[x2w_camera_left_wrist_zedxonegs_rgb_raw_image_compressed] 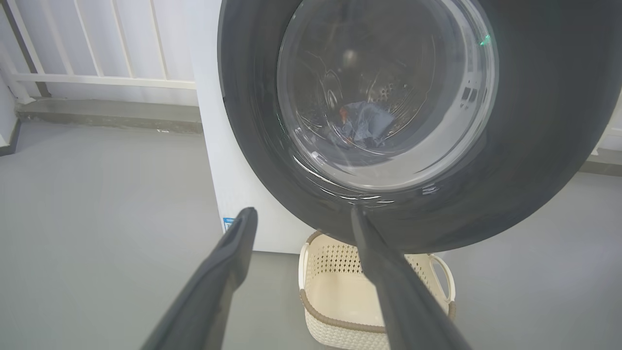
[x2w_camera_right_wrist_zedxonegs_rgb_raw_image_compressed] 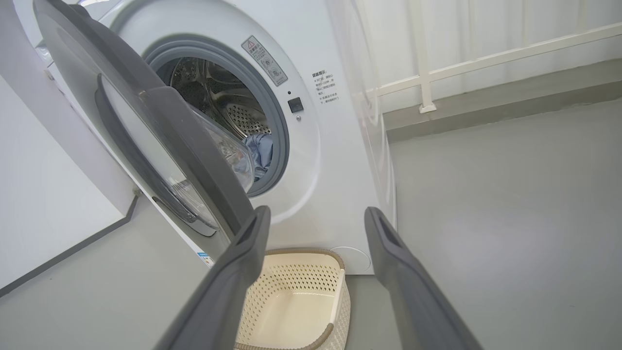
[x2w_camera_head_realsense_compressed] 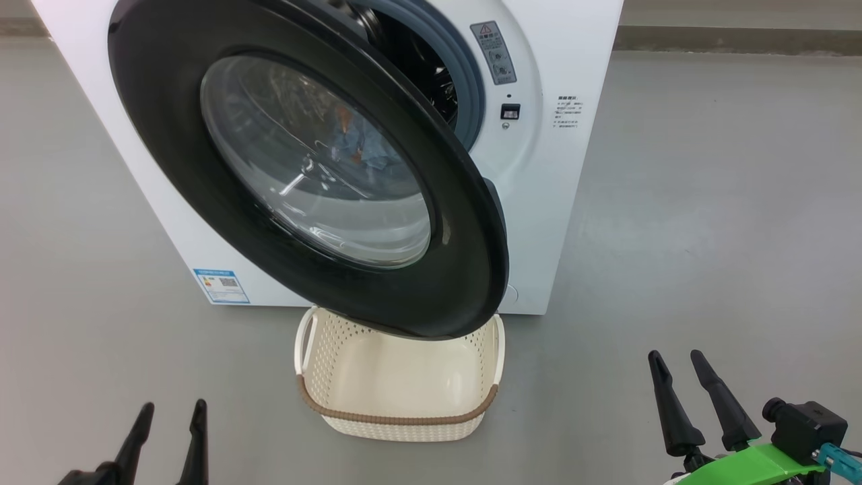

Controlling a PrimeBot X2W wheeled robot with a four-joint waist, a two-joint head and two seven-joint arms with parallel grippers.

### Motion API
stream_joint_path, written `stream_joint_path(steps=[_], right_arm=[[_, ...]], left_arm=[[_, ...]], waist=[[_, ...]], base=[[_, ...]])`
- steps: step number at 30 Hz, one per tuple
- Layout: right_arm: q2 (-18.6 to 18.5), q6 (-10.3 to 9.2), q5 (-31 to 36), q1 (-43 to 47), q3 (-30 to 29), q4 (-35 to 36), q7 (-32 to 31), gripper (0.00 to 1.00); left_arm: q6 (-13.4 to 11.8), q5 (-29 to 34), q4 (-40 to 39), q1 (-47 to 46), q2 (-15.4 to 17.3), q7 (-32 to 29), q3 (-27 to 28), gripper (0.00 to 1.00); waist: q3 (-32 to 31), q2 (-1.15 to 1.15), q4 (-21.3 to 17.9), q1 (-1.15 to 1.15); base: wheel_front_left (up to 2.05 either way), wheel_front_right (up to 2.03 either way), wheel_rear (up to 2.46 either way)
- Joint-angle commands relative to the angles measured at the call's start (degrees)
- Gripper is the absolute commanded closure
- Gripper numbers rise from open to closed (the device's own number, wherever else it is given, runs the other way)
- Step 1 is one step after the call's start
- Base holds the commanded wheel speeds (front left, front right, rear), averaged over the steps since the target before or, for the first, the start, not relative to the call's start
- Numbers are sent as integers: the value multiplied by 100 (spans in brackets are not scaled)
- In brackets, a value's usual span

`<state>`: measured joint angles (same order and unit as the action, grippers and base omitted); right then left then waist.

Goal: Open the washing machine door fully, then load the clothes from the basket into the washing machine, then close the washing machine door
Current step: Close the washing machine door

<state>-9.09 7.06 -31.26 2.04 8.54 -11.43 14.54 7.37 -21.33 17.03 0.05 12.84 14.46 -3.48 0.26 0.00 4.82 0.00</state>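
With the small light blue printed clothes already in the drum of the big white front-loading washing machine and the cream perforated basket empty, closing is what is left. Both the left claw and right claw hang spread and empty, well apart from the half-open round black-rimmed glass door. Push its free right rim, not the glass, steadily far until it latches.

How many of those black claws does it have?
2. The left end effector is at the head view's lower left, the right end effector at its lower right, both open and empty.
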Motion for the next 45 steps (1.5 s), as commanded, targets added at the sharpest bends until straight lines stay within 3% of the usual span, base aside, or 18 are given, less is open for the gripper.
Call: stream_joint_path(steps=[1,12,13,14,18,19,27,33,40,45], right_arm=[[-96,43,8,-15,84,147,46,0],[-117,43,12,-126,53,50,46,0],[-108,43,17,-164,49,27,46,4],[-95,43,18,-247,38,-35,46,43],[-56,43,36,-461,-31,-180,46,76],[-43,43,46,-523,-71,-218,46,98],[51,43,65,-1121,-90,-303,46,100],[141,43,35,-1828,-81,229,46,100],[221,43,28,-2238,475,1153,46,100],[275,43,13,-2211,1055,1241,46,100]], left_arm=[[12,54,-65,-67,54,53,247,0],[12,45,-77,-71,-108,53,246,0],[12,44,-88,-66,-132,53,244,0],[12,34,-99,-61,-174,53,232,0],[12,-5,-108,-59,-239,53,223,0],[12,-15,-110,-59,-254,53,217,0],[12,-68,-165,-62,-315,53,149,0],[12,-65,-285,-72,-349,53,120,0],[12,-31,-459,-91,-374,53,59,0],[12,-20,-542,-127,-393,53,41,0]], waist=[[6,0,-4,0],[22,0,92,0],[20,0,109,0],[17,0,159,0],[11,0,268,0],[10,0,297,0],[13,0,464,0],[12,0,588,0],[14,0,766,0],[76,0,881,0]], base=[[0,0,0],[0,0,0],[0,0,0],[0,0,0],[0,0,0],[0,0,0],[0,0,0],[0,0,0],[0,0,0],[0,0,0]])
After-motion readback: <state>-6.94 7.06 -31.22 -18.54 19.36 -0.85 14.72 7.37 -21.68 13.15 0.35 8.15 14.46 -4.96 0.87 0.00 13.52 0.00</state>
